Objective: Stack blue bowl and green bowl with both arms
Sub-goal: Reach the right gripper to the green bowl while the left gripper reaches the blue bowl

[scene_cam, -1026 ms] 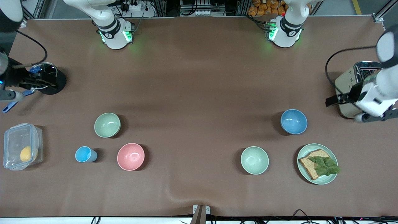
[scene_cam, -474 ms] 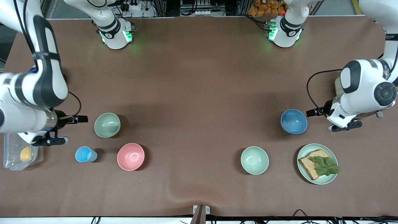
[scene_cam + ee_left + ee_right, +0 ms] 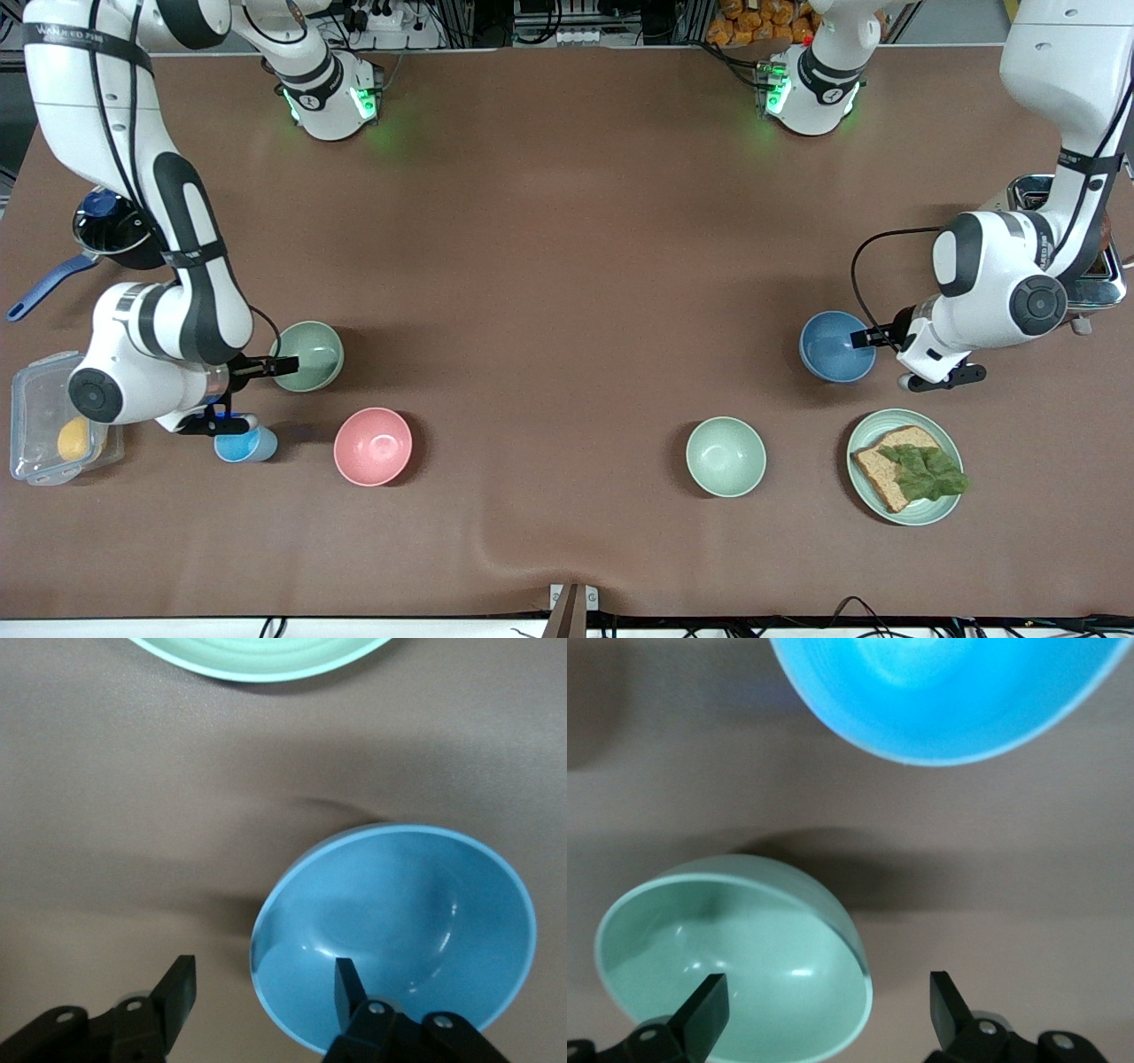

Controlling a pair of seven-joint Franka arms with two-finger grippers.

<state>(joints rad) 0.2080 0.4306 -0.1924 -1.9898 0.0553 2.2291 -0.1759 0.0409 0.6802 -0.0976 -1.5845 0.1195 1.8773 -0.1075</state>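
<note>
The blue bowl (image 3: 837, 346) stands toward the left arm's end of the table. My left gripper (image 3: 879, 361) is open and straddles its rim, with one finger inside the bowl and one outside. The left wrist view shows the bowl (image 3: 399, 930) with its rim between the fingers of my left gripper (image 3: 263, 983). The green bowl (image 3: 306, 356) stands toward the right arm's end. My right gripper (image 3: 275, 390) is open and straddles its rim. The right wrist view shows the bowl (image 3: 735, 957) under my right gripper (image 3: 826, 1001).
A sky-blue cup (image 3: 244, 443) and a pink bowl (image 3: 373, 446) stand nearer the camera than the green bowl. A mint bowl (image 3: 726, 456) and a plate with bread (image 3: 904, 466) are near the blue bowl. A toaster (image 3: 1054, 190), a pan (image 3: 111, 232) and a clear box (image 3: 40, 425) stand at the table's ends.
Both arms have swung in from the table's ends and come down to the bowls: the left gripper onto the blue bowl's rim, the right gripper onto the green bowl's rim.
</note>
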